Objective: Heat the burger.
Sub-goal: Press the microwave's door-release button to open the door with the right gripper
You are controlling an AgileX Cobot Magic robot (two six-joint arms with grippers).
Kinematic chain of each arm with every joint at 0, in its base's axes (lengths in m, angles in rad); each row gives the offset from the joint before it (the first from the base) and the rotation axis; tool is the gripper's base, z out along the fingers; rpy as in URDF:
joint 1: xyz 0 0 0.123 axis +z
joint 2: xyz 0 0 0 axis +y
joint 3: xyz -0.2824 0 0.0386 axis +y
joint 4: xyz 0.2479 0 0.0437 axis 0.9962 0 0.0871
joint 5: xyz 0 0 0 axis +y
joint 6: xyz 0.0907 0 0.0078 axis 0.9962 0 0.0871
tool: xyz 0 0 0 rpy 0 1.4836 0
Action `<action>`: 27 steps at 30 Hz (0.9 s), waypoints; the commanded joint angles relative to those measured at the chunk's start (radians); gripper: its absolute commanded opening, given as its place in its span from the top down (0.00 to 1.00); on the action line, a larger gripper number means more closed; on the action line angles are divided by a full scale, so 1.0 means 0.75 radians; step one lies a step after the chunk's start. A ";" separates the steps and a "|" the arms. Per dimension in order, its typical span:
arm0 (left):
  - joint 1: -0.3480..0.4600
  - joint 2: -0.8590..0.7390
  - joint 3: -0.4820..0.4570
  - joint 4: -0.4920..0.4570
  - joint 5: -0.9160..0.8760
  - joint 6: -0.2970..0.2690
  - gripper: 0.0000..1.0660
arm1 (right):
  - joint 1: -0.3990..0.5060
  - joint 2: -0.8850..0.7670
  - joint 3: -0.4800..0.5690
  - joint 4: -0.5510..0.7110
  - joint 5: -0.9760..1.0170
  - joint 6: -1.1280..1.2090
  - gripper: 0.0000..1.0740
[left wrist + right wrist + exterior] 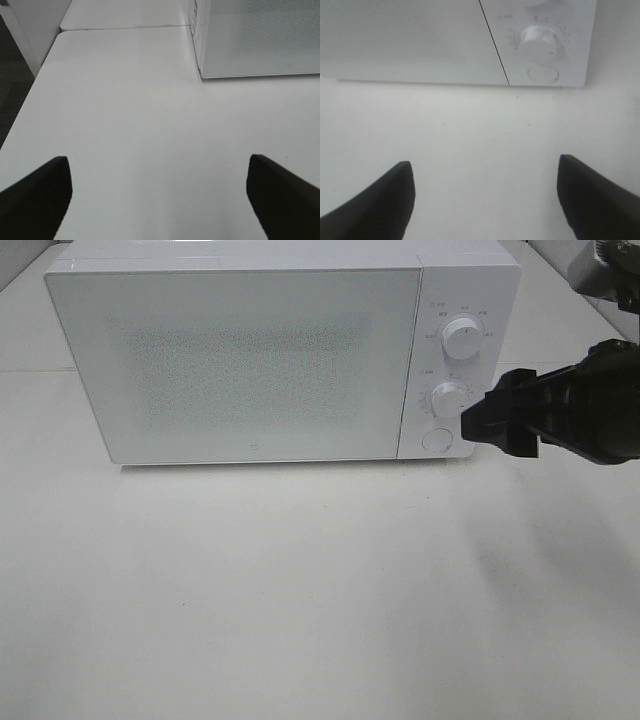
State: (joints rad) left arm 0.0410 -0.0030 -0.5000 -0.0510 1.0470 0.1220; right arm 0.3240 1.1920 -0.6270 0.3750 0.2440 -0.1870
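Exterior high showed the right gripper (pixel 470 426), jaws apart and empty, near the shut microwave's (pixel 250 360) lower knob (pixel 449 398); the left gripper (pixel 157 159) gaped empty over the table (pixel 140 90). Where the burger lay could not be told.

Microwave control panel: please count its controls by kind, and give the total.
Knobs: 2, the upper knob and the lower knob
Buttons: 1, the round button
Total: 3
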 commanded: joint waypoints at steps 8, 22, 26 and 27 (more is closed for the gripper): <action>0.004 -0.033 0.004 0.000 -0.013 0.000 0.16 | -0.076 -0.051 -0.101 -0.448 0.559 0.336 0.29; 0.004 -0.033 0.004 0.000 -0.013 0.000 0.16 | -0.076 -0.464 -0.100 -0.637 0.933 0.387 0.29; 0.004 -0.033 0.004 0.000 -0.013 0.000 0.16 | -0.076 -0.637 -0.100 -0.660 0.972 0.387 0.29; 0.004 -0.033 0.004 0.000 -0.013 0.000 0.16 | -0.077 -0.685 -0.100 -0.663 0.985 0.387 0.29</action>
State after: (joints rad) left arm 0.0410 -0.0030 -0.5000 -0.0510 1.0470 0.1220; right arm 0.2710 0.6910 -0.6960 -0.1140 0.9670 0.0940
